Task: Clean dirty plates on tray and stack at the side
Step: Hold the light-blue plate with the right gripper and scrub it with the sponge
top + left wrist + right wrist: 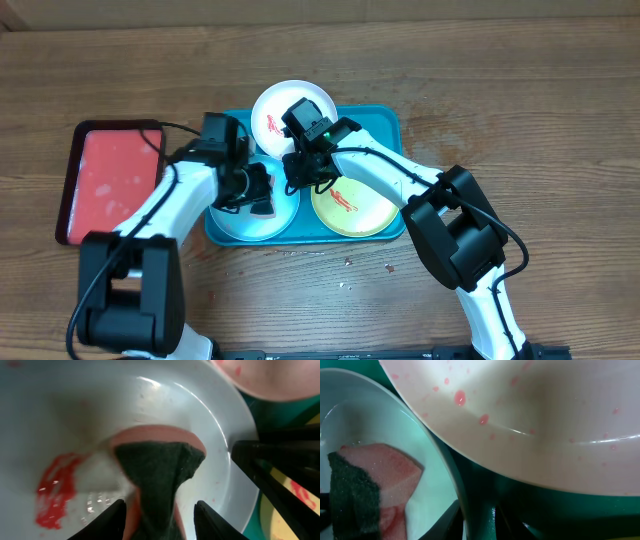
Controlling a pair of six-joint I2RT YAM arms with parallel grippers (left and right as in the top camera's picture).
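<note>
The teal tray (385, 120) holds three plates. The white plate (275, 105) is at the back, the light blue plate (232, 222) at the front left, and the yellow-green plate (365, 212) with a red smear at the front right. My left gripper (258, 192) is part open around a pink sponge with a dark green scouring side (160, 465) on the light blue plate (75, 415), beside a red smear (55, 490). My right gripper (477, 510) is part open astride that plate's rim (447, 467), one finger inside and one outside. The white plate (545, 420) carries pink droplets.
A smaller red tray with a dark rim (110, 180) lies on the wooden table left of the teal tray. A few crumbs and red specks (346, 264) lie on the table in front of the teal tray.
</note>
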